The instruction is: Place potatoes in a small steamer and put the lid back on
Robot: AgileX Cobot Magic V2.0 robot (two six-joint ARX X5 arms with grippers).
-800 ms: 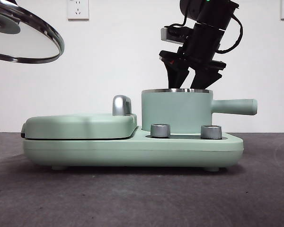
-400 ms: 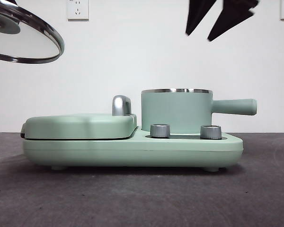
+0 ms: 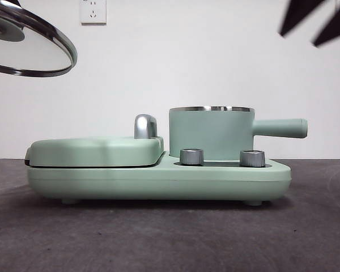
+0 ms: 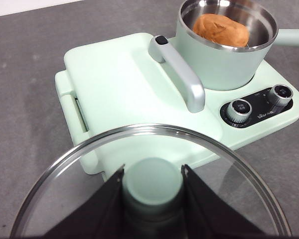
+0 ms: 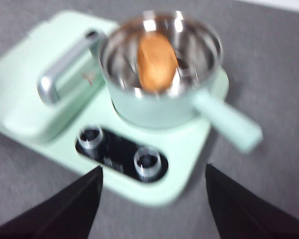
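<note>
A: While the lid (image 4: 149,189) hangs high over the griddle end of the green cooker (image 3: 158,173), where does everything sit?

B: The small steamer (image 3: 211,133) stands on the cooker's control end, uncovered. The potato (image 4: 220,30) lies inside it.

A: And the claws?

B: The left gripper (image 4: 152,180) pinches the lid's knob. The right gripper (image 3: 317,21) is spread and empty, up by the steamer's handle side. Loading looks finished; next, the lid needs carrying across, centring over the rim, and lowering level.

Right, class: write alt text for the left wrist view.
The left gripper holds the glass lid by its mint knob, above the griddle cover. Beyond, the potato sits inside the open small steamer, beside two control dials.
</note>
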